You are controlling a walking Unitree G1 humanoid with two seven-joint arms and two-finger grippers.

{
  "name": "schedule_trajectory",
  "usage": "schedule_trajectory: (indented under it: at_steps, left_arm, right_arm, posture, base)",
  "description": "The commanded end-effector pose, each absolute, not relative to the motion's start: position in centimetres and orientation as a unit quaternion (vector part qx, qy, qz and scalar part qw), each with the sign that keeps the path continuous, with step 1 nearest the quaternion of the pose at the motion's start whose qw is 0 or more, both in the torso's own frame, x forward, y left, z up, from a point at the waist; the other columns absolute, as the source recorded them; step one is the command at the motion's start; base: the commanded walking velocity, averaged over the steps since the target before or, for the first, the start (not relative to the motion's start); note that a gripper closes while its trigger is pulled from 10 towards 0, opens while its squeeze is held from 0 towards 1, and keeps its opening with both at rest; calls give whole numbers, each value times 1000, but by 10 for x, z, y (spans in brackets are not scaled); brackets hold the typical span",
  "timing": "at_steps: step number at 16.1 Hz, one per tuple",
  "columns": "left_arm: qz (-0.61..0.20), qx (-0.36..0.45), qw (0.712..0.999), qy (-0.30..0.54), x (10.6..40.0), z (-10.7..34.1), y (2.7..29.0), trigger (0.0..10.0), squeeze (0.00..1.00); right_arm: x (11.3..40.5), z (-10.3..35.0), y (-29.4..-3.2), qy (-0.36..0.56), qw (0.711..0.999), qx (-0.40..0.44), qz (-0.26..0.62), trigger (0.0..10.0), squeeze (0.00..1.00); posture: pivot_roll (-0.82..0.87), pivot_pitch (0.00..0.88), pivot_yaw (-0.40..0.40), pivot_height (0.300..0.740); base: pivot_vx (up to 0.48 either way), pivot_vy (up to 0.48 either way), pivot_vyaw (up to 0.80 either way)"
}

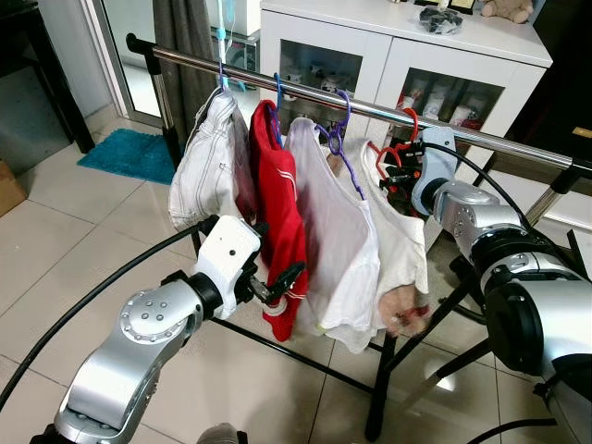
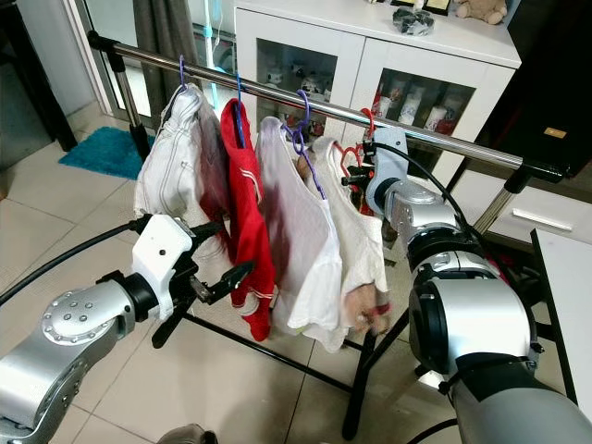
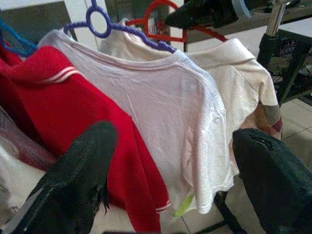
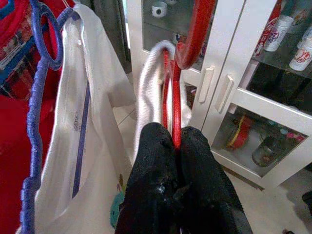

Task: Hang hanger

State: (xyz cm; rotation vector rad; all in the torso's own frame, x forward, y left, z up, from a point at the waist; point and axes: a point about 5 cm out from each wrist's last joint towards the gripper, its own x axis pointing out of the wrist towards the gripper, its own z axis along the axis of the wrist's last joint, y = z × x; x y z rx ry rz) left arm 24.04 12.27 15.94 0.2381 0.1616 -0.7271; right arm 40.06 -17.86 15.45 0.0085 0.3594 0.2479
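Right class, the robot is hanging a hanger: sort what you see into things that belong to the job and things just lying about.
Belongs to the job:
red hanger
right pincer, shut on it
metal rail
cream shirt

Just lying about:
blue mat
white cabinet
soft toy
red garment

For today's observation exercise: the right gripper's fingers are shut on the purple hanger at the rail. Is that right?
Not quite. The right wrist view shows the right gripper with its fingers shut on the red hanger, not the purple hanger beside it.
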Motion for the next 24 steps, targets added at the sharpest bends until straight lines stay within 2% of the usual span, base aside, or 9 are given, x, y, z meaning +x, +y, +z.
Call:
schedule_trajectory:
  at_steps: [1,3,5,7,11,17,19,22,24]
  left_arm:
    - [-343,105,930,77,245,162,124,10000,0]
    - [-334,105,935,54,249,167,124,10000,0]
    - [-333,138,932,40,249,166,122,10000,0]
    - [-321,128,937,40,251,165,122,10000,0]
    - [-331,95,936,67,244,158,122,10000,0]
    - [-271,107,956,40,256,155,132,10000,0]
    - [-258,101,961,27,262,155,135,10000,0]
    - [-249,94,963,27,262,154,136,10000,0]
    - [-251,99,962,36,260,148,135,10000,0]
  right_arm:
    - [402,158,-178,176,977,7,119,0,0]
    - [402,158,-179,175,977,10,119,0,0]
    - [402,157,-179,175,977,12,120,0,0]
    - [402,158,-180,169,978,17,120,0,0]
    - [404,171,-191,118,987,32,104,0,0]
    - [398,182,-214,56,993,45,98,0,0]
    - [374,168,-220,39,995,34,91,0,0]
    - [358,162,-220,32,996,40,78,0,0]
    - [327,154,-209,19,996,56,68,0,0]
  posture:
    - [31,0,-78,740]
    - [28,0,-79,740]
    - [28,0,-79,740]
    - [21,0,-76,740]
    - [16,0,-73,740]
    - [-8,0,-50,740]
    - [-33,0,-21,740]
    - [-46,0,-14,740]
    - [-63,0,-11,740]
  base:
    - [0,0,0]
    - [0,0,0]
    - [0,0,0]
    - [0,0,0]
    - [0,0,0]
    - [0,0,0]
    - [0,0,0]
    - [0,0,0]
    - [0,0,0]
